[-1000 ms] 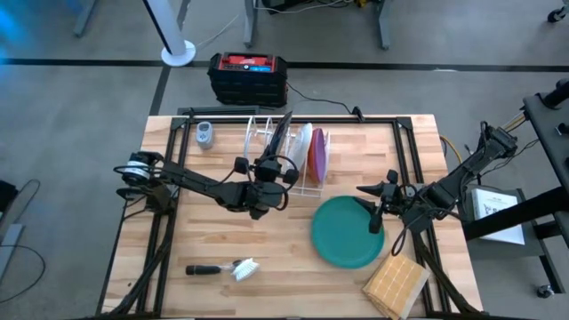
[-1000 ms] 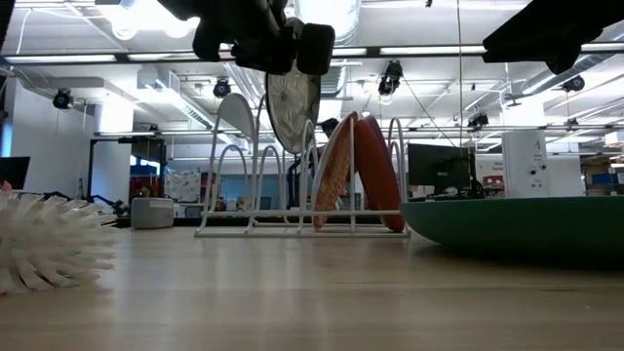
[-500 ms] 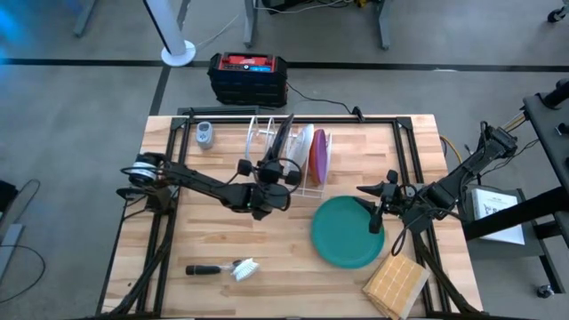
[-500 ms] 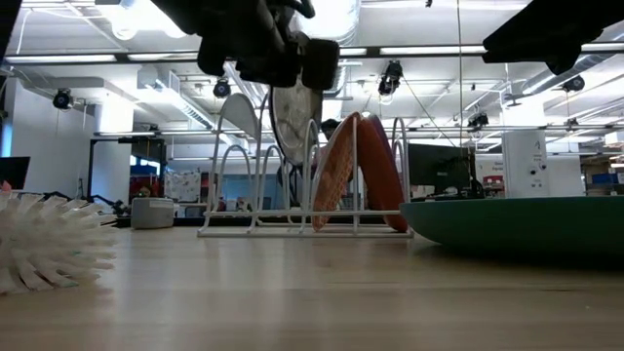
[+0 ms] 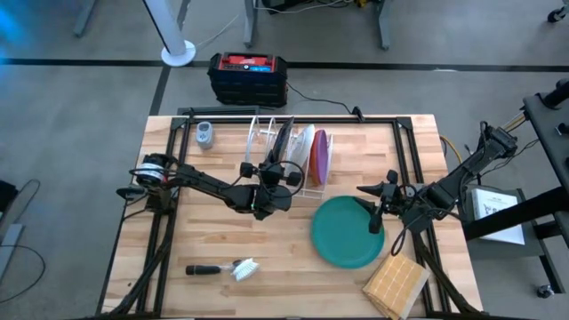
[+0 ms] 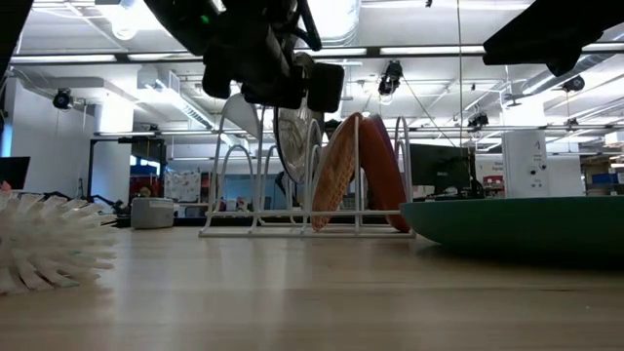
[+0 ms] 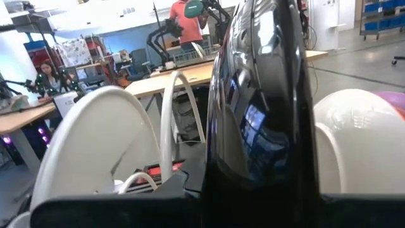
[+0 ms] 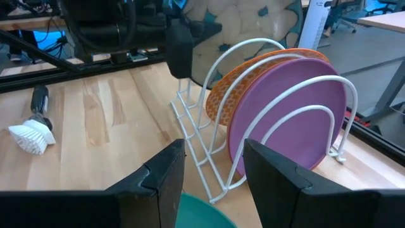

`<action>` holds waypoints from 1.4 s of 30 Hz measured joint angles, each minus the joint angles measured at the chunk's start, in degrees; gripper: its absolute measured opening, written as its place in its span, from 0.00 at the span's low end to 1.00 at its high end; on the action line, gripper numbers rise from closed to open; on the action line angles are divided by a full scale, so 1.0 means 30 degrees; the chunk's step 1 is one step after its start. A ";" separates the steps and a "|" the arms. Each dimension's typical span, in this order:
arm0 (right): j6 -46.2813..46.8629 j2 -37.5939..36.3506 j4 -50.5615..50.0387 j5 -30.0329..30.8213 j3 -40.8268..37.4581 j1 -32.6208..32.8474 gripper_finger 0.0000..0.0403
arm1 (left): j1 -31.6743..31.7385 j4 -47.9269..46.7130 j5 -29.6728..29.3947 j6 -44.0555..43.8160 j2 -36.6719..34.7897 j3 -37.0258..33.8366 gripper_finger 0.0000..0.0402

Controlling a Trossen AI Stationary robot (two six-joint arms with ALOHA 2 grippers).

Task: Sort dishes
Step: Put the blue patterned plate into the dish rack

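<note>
My left gripper [image 5: 268,185] is shut on the brownish speckled plate [image 8: 253,25], which stands on edge among the wires of the white rack [image 5: 267,133]. Its glossy dark back stands in the middle of the left wrist view [image 7: 259,114]. The orange plate [image 8: 221,95] and the purple plate [image 8: 285,120] stand on edge in the rack's slots on the right. The larger teal-green plate [image 5: 347,233] lies flat on the table. My right gripper [image 5: 373,212] is open and empty well above the teal plate's right part; its fingers show in its wrist view [image 8: 212,183]. My left gripper holds the speckled plate by its rim on the near, upper side [image 6: 292,97], pinched between the two fingers. The fingers come level from the near side. The plate hangs upright below them, its lower part [image 6: 292,171] between the rack's wires, above the rack's base.
A dish brush [image 5: 227,268] lies near the front left. A square wooden block [image 5: 396,284] lies at the front right, next to the teal plate. A small grey object [image 5: 204,135] sits at the far left. A black and red box [image 5: 248,76] stands beyond the table.
My left gripper has gone down and a little toward the table's far right, into the rack. The speckled plate, still upright in its hold, has sunk lower between the rack's wires.
</note>
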 joint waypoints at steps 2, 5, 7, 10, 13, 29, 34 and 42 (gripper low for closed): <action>0.0003 0.0000 -0.0002 0.0001 -0.0020 0.0004 0.38 | 0.0000 0.0010 0.0014 -0.0630 0.0019 -0.0266 0.10; 0.0003 0.0000 -0.0004 0.0003 -0.0044 0.0004 0.37 | 0.0000 0.0007 0.0055 -0.1461 0.0026 -0.0754 0.10; 0.0003 0.0000 -0.0004 0.0000 -0.0051 0.0004 0.36 | 0.0000 0.0010 0.0055 -0.2009 0.0019 -0.0978 0.10; 0.0003 0.0000 -0.0004 0.0001 -0.0051 0.0003 0.36 | -0.0007 0.0007 0.0047 -0.2262 0.0019 -0.1074 0.10; 0.0003 0.0000 0.0002 0.0000 -0.0051 0.0004 0.36 | -0.0007 0.0005 0.0039 -0.2271 0.0019 -0.1081 0.10; 0.0186 -0.0007 0.0003 0.0007 -0.0073 -0.0003 0.36 | -0.0032 -0.0044 -0.0135 -0.3488 0.0908 -0.1083 0.10; 0.0190 -0.0005 0.0007 0.0010 -0.0140 -0.0003 0.37 | -0.0029 -0.0044 -0.0135 -0.3495 0.0973 -0.1083 0.10; 0.0195 -0.0005 0.0003 0.0015 -0.0153 -0.0003 0.37 | -0.0044 -0.0051 -0.0135 -0.3664 0.0973 -0.1155 0.10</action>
